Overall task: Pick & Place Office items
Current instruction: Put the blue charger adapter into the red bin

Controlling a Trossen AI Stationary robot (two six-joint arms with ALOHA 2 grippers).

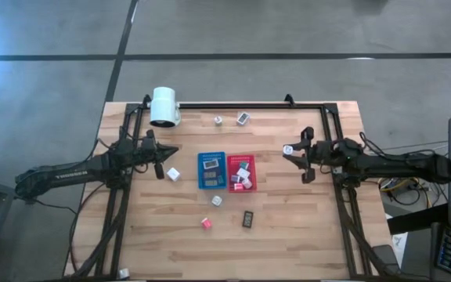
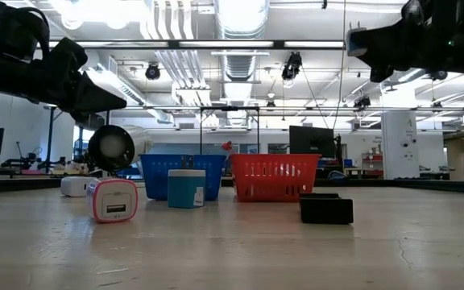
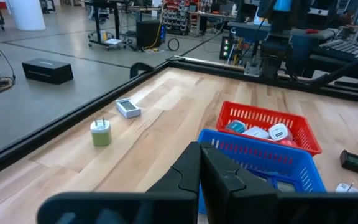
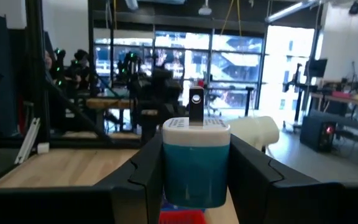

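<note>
Two perforated trays sit side by side at the middle of the table: the blue tray and, touching its right side, the red tray. We place everything else by the red tray.

Our right gripper hangs above the table to the right of the red tray and grasps a teal and white charger cube between its fingers; the cube's metal prongs point up. In the high view that cube shows at the gripper's tip, clear of the tray.

Our left gripper hovers beyond the blue tray, on the side away from the red one, with its fingers pressed together and nothing between them. A white cube lies just beside it on the wood.

Inside the red tray we see several white and pink cubes; the blue tray holds several flat items. In front of the red tray lie a white cube, a pink cube and a dark flat rectangle. Behind it, near the frame's far bar, lie two more small items. The big white cylinder rests at the far left corner.
</note>
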